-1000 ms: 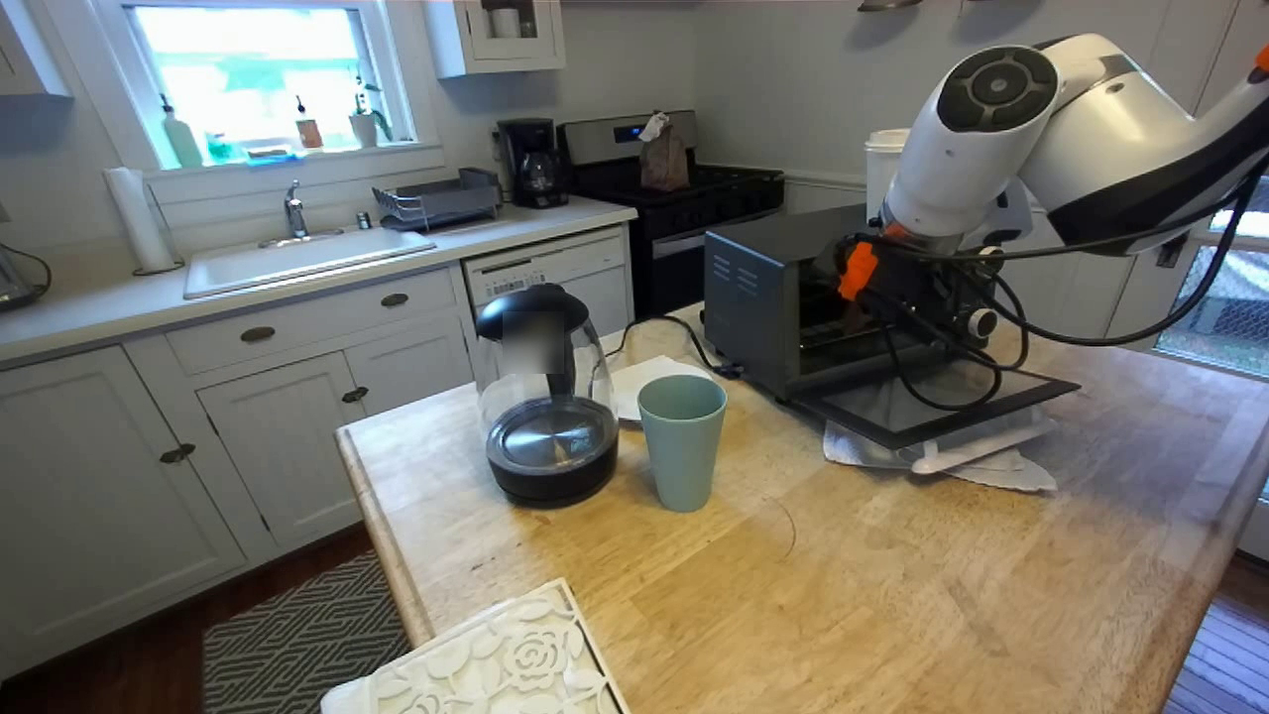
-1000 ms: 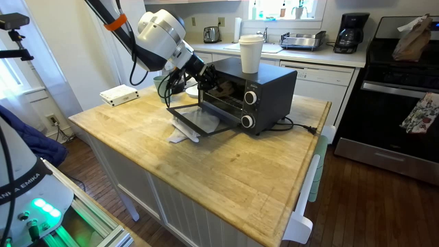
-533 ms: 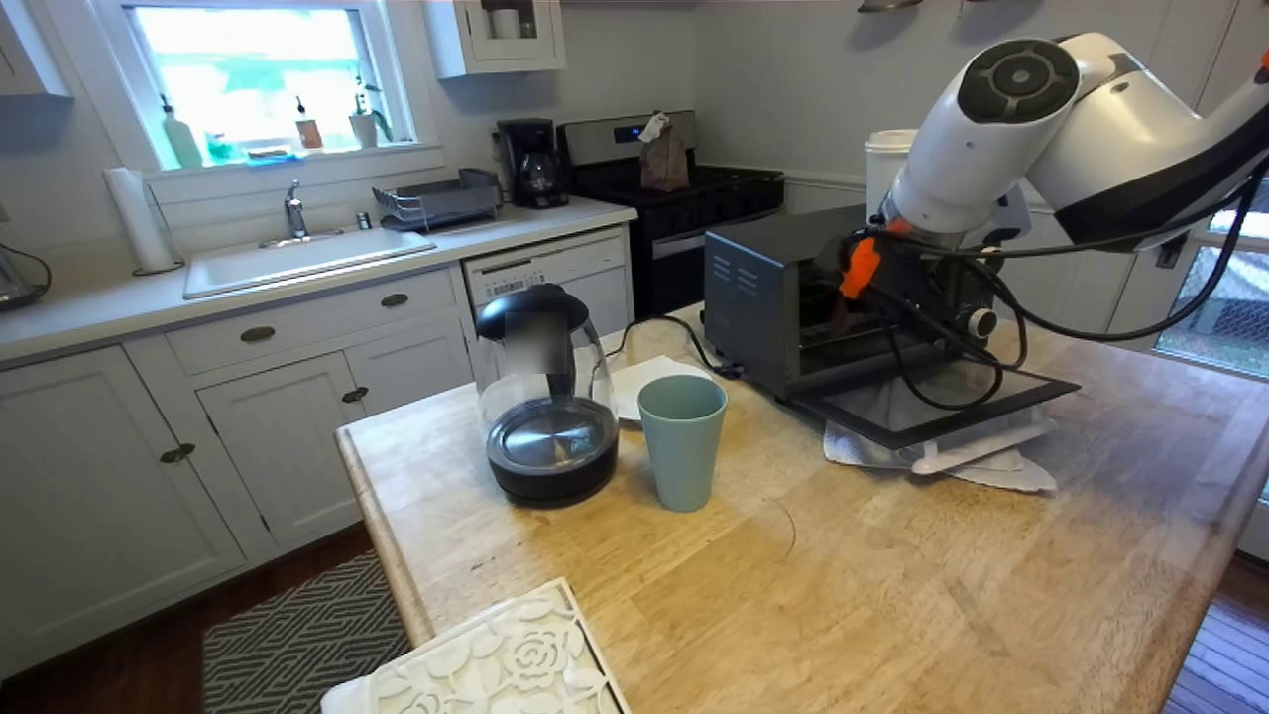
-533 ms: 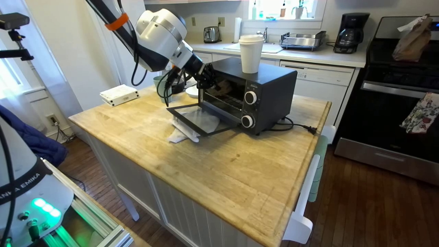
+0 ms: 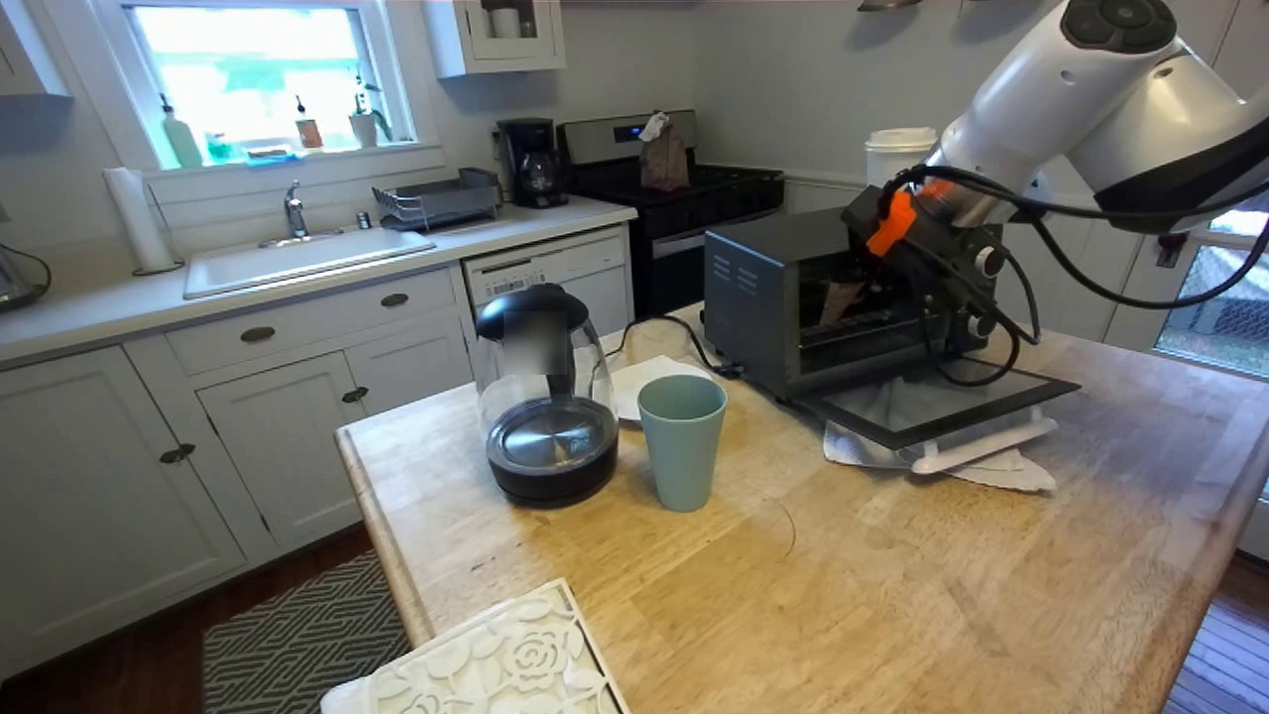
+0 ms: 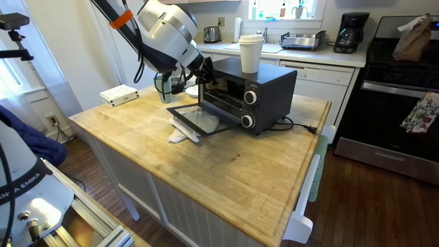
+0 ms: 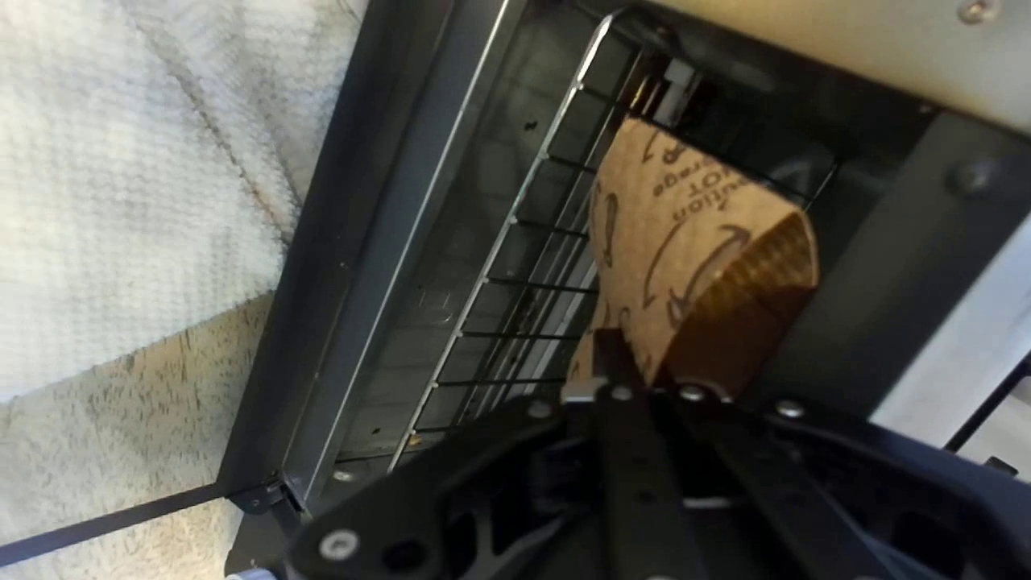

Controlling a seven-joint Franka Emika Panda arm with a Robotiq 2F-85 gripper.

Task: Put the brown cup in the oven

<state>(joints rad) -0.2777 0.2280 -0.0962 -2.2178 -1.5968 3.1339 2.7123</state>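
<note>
Only wrist view: lettering (image 7: pixel 705 181) on brown sleeve (image 7: pixel 644 242) (gripper (image 7: pixel 651 379) apparently pinching).

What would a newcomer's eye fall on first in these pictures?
Probably the white robot arm, angled down at the toaster oven, whose glass door is open, in both exterior views. Next, likely the white lidded cup standing upright on top of the oven. In the wrist view, the printed brown cup sleeve inside the oven stands out.

The desk (image 5: pixel 853 585) beneath the metal oven (image 6: pixel 269 94) is smooth wood, the kettle (image 5: pixel 550 412) near the oven mostly glossy glass, the sleeve (image 7: pixel 672 234) inside the oven matt, ribbed cardboard.
</note>
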